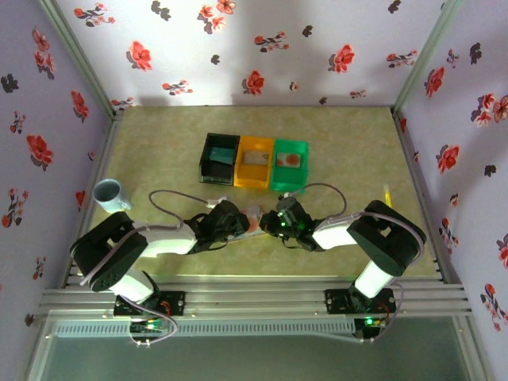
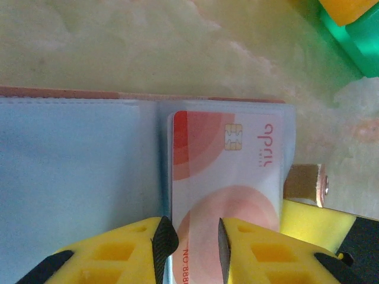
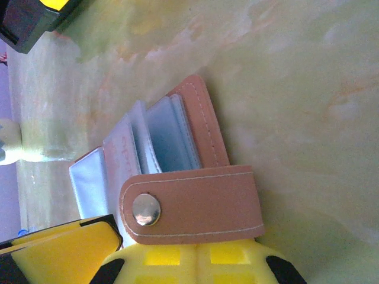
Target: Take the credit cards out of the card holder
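Pale lilac walls (image 1: 238,48) printed with red and dark flowers fill the top and both sides of the overhead view, with grey corner posts (image 1: 80,59) slanting in from the upper corners. The tabletop (image 1: 159,159) at centre is mottled yellow-green and softly lit. A ribbed aluminium rail (image 1: 254,300) crosses the lower frame.

Lab test booth (staged): floral walls (image 1: 317,24), aluminium rails (image 1: 254,300).
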Robot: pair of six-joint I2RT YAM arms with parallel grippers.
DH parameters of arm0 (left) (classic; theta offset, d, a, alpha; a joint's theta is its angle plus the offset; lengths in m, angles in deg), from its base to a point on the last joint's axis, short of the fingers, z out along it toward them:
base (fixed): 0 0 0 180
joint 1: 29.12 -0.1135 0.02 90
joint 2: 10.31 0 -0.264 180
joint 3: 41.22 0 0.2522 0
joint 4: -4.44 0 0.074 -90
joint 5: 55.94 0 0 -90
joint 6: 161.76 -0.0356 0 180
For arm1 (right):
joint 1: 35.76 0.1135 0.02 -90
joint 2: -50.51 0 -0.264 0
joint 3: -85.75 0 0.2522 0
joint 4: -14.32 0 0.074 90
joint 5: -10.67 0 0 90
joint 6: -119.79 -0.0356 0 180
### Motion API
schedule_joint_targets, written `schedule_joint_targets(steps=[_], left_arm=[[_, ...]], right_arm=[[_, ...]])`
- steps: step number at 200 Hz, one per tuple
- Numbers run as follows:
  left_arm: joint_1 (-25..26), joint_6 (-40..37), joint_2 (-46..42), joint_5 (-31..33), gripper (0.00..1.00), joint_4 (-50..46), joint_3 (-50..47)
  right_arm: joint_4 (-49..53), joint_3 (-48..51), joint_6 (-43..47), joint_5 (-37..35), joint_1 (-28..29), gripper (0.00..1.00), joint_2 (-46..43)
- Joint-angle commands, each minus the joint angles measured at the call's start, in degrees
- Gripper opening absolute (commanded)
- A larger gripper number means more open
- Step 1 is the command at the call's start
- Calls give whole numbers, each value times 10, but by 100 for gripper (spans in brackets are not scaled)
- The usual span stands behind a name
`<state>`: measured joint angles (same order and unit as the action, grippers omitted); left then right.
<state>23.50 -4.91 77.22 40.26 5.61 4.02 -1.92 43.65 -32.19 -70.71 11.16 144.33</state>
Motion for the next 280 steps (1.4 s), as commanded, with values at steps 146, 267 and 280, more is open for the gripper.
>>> schedule_joint_targets(steps=[146, 267, 280], left_arm=[[9, -27, -3, 19, 36, -42, -10], [9, -47, 16, 29, 30, -38, 9], [9, -51, 14, 34, 30, -45, 7]], right_arm=[[92, 15, 5, 22, 6, 0, 20], [86, 17, 1, 23, 6, 0, 20], [88, 18, 3, 23, 7, 0, 19]])
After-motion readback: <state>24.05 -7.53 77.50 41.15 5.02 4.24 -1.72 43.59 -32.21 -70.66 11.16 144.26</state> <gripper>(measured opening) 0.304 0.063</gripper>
